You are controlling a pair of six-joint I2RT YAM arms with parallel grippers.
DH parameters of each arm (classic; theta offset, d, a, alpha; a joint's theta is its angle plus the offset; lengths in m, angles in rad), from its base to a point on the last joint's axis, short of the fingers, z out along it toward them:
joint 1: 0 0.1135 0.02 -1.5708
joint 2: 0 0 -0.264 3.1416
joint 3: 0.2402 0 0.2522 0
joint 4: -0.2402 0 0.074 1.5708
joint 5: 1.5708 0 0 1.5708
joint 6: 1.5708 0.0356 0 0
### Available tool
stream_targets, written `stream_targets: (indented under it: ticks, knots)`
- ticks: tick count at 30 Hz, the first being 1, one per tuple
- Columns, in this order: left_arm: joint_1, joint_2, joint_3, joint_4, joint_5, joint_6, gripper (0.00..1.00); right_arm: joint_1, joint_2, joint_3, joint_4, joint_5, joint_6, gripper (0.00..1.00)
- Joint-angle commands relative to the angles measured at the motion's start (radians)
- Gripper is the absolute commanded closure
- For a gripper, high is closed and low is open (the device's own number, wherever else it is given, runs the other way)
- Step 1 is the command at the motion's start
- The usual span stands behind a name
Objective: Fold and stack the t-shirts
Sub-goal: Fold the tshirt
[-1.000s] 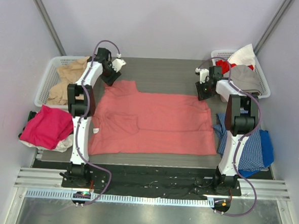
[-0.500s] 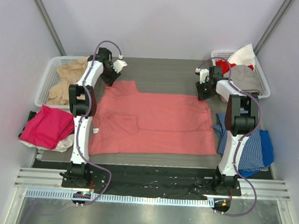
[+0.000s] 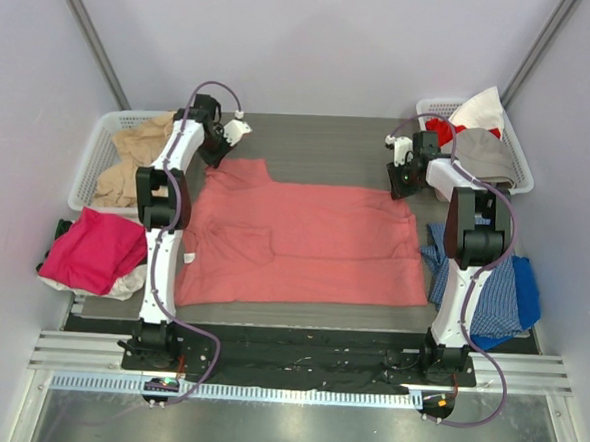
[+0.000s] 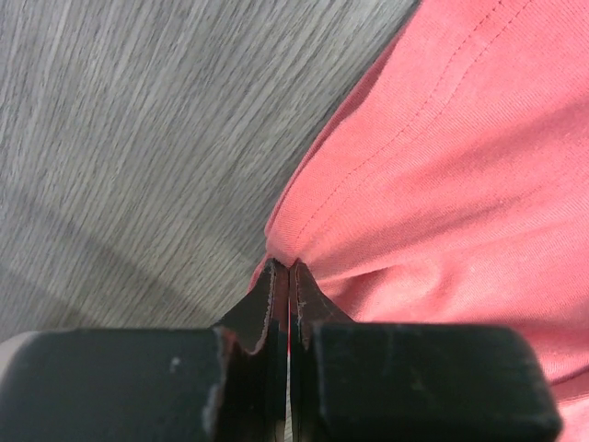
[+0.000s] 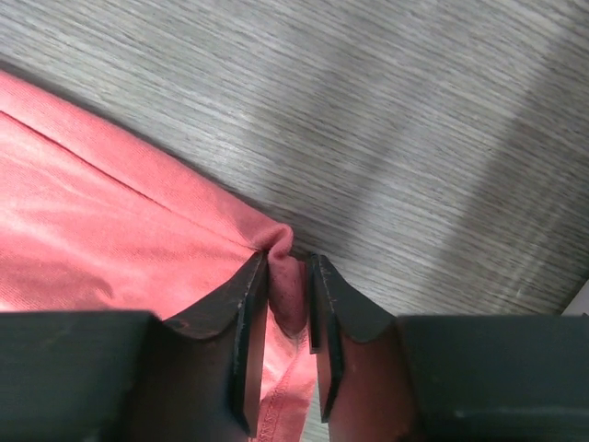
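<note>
A salmon-red t-shirt [image 3: 304,242] lies spread flat across the grey table, with one sleeve folded in on its left part. My left gripper [image 3: 217,156] is at the shirt's far left corner. In the left wrist view it [image 4: 289,267] is shut on a pinch of the hem of the shirt [image 4: 460,166]. My right gripper [image 3: 398,185] is at the far right corner. In the right wrist view its jaws [image 5: 289,262] stand narrowly open around a raised fold of the shirt's edge [image 5: 110,239]; the cloth touches one finger.
A white basket [image 3: 90,158] at the far left holds beige shirts [image 3: 129,156]. A magenta-pink shirt [image 3: 93,249] lies heaped at the left edge. Another basket [image 3: 520,155] at the far right holds red, grey and white clothes. Blue checked cloth [image 3: 506,294] lies by the right arm.
The left jaws have closed onto the shirt's hem. The right jaws have narrowed around the fold. Both arms have barely shifted.
</note>
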Motion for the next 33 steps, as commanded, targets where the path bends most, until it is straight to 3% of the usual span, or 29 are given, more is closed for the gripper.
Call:
stream_targets:
  ticks: [1, 4, 20, 33]
  knots:
    - [0.003, 0.018, -0.065, 0.000, -0.016, -0.027, 1.00, -0.003, -0.037, -0.014, -0.046, 0.023, -0.001, 0.78]
    - [-0.008, -0.018, -0.093, 0.076, -0.024, -0.058, 1.00, -0.003, -0.040, -0.004, -0.046, 0.041, 0.008, 0.99]
    - [-0.050, -0.228, -0.242, 0.330, -0.053, -0.172, 1.00, 0.003, -0.097, 0.002, -0.041, 0.073, 0.015, 0.99]
    - [-0.050, -0.377, -0.306, 0.341, -0.057, -0.175, 1.00, 0.015, -0.183, 0.002, -0.066, 0.096, 0.009, 0.99]
